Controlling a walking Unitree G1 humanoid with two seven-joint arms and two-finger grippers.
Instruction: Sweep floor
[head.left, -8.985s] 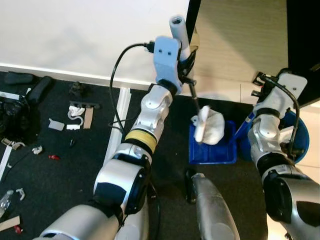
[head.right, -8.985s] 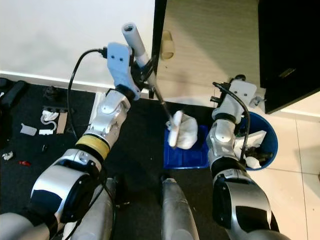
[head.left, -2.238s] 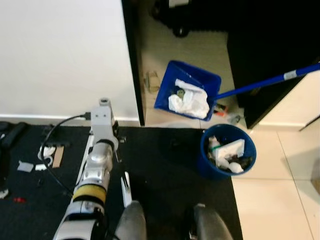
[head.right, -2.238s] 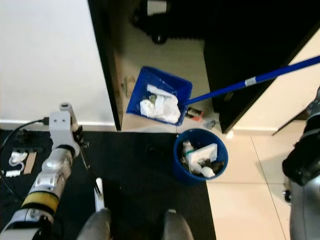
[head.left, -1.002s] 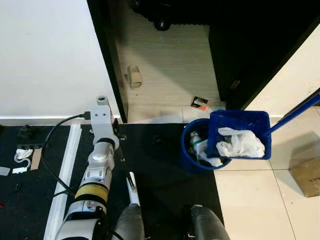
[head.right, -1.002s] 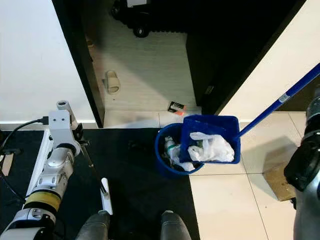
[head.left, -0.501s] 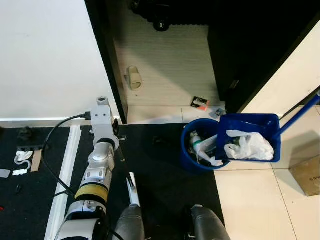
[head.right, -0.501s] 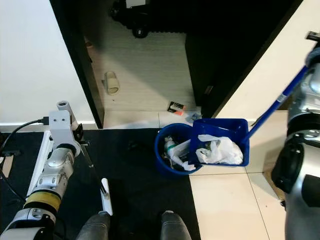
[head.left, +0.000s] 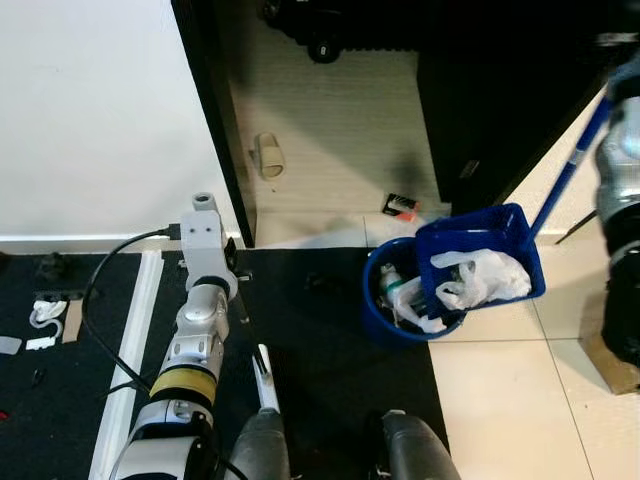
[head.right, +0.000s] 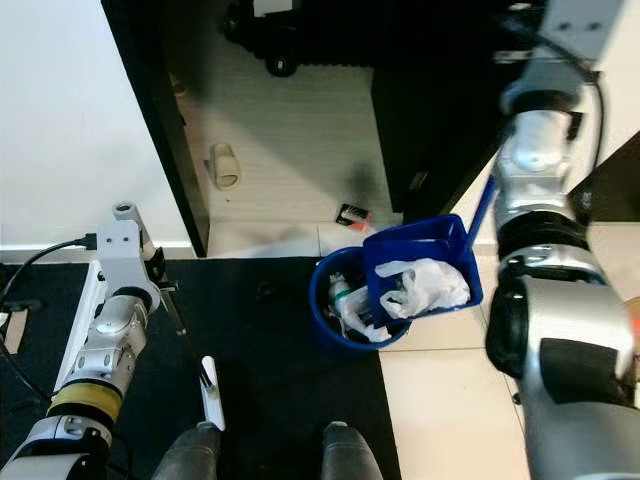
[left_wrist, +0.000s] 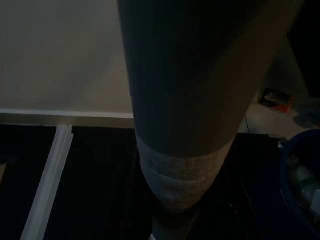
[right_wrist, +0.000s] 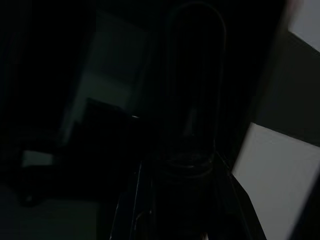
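A blue dustpan (head.left: 482, 262) hangs tilted over the rim of a blue bin (head.left: 385, 318), its open mouth facing the bin. A crumpled white bag (head.left: 480, 278) lies in the pan, and the bin holds white and mixed rubbish. The pan's blue handle (head.left: 566, 172) rises steeply to my right gripper (head.left: 606, 92), which is raised high and shut on it. On the left, my left gripper (head.left: 234, 262) is shut on the broom's grey handle (left_wrist: 180, 130). The broom's thin black rod runs down to its white head (head.left: 266, 378) on the black mat.
A black door frame (head.left: 208, 120) splits the white wall from a pale floor with a slipper (head.left: 268, 155) and a small red-and-black packet (head.left: 400, 206). A cardboard box (head.left: 612, 352) sits on the tiles at right. Scraps (head.left: 45, 315) lie on the mat at far left.
My right arm has risen and the dustpan handle now stands much steeper. The pan has tipped up towards the bin, with the bag still inside. The left arm and broom have not moved.
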